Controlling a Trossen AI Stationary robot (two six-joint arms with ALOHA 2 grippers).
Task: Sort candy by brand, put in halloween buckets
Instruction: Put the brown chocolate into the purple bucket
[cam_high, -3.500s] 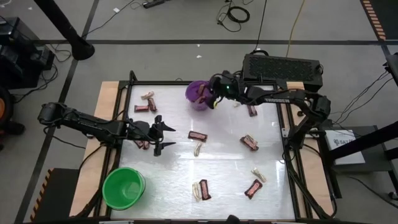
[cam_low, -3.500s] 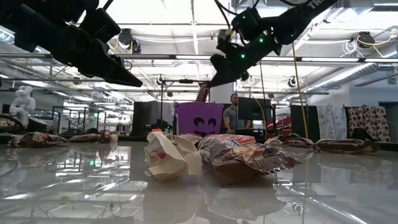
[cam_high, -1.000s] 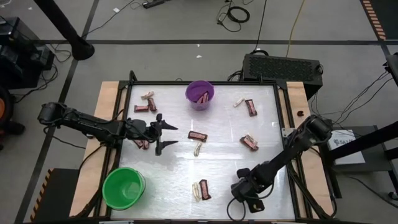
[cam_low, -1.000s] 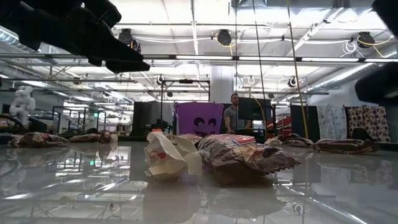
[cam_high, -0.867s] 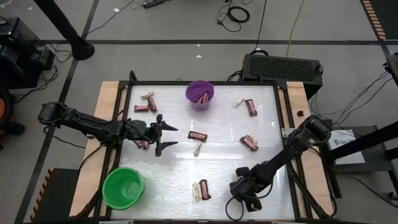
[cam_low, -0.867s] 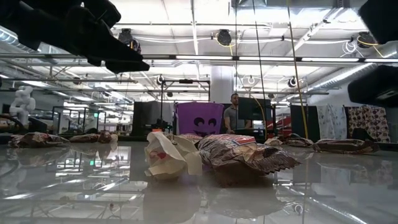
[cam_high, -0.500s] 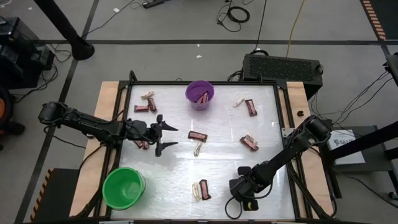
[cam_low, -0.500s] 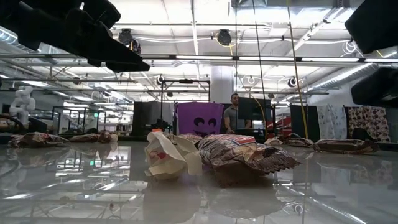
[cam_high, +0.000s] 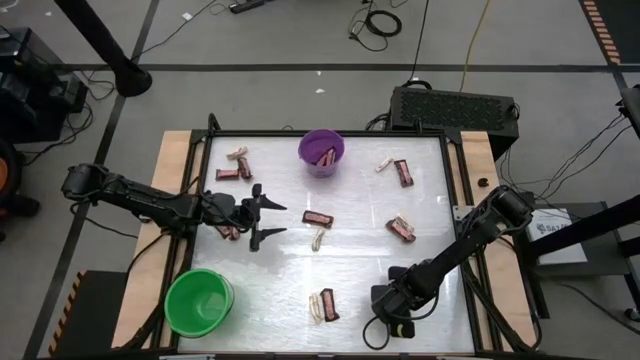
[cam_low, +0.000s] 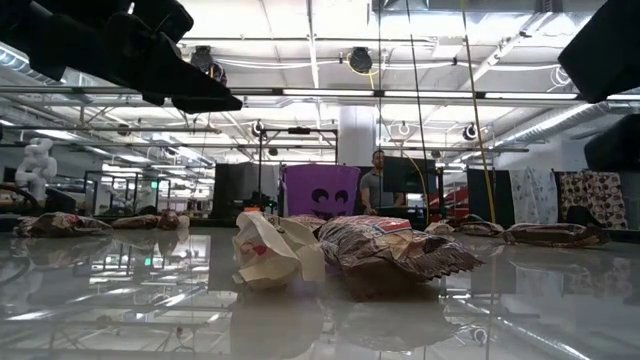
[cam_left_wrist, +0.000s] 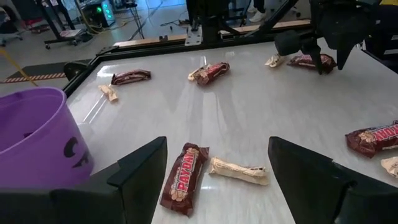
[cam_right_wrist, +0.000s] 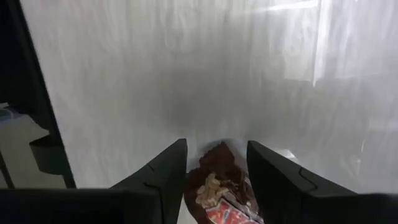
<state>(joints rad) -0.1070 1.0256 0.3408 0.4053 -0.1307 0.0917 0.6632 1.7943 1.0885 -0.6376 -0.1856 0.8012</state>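
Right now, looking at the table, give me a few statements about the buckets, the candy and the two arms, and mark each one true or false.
1. The purple bucket has candy in it. True.
2. The green bucket sits at the table's far edge beside the purple one. False: it is at the near left corner, far from the purple one.
3. The right gripper is over a brown bar, its jaws open on either side of it. True.
4. The left gripper holds a cream wrapper. False: its jaws are open and empty.
5. A brown bar and a cream wrapper lie side by side in front of the left gripper. True.
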